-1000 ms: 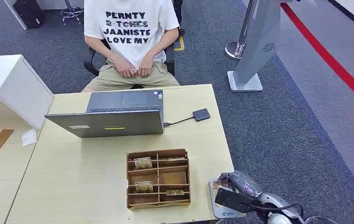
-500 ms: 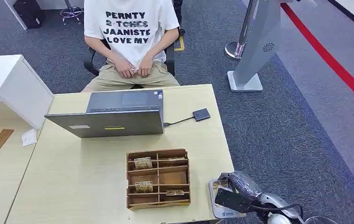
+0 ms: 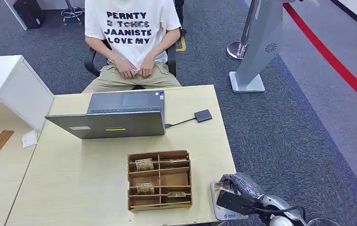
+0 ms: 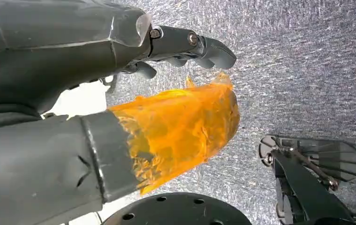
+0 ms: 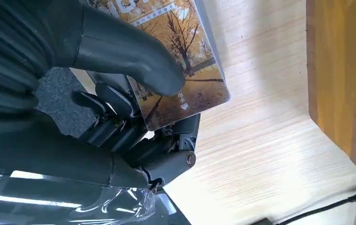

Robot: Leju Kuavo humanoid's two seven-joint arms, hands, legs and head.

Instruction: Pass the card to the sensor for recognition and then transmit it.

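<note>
The right hand (image 5: 133, 117) is pinching the card (image 5: 180, 65): the thick thumb (image 5: 133, 61) is pressing on its printed face, with the autumn-tree picture, while the darker fingers (image 5: 166, 140) are curling underneath its edge. In the head view this hand (image 3: 235, 190) is sitting at the near right corner of the table (image 3: 73, 188), with the card (image 3: 221, 186) over a pale tray (image 3: 223, 214) at the table's edge.

Just left of the hand, a wooden divided box (image 3: 159, 180) is lying on the table, with small cards in some of its compartments. Farther off, an open laptop (image 3: 120, 115) is standing with its back to the robot, and a cable is running from it to a small dark sensor pad (image 3: 203, 115) on the far right of the table. Only open tabletop is lying between the card and the pad. A person (image 3: 131, 37) is sitting on the far side of the table, hands in lap.

The left hand (image 4: 119, 93) is hanging over grey carpet, its dark fingers (image 4: 204, 47) loosely curled and apart from the orange-tipped thumb, holding nothing.
</note>
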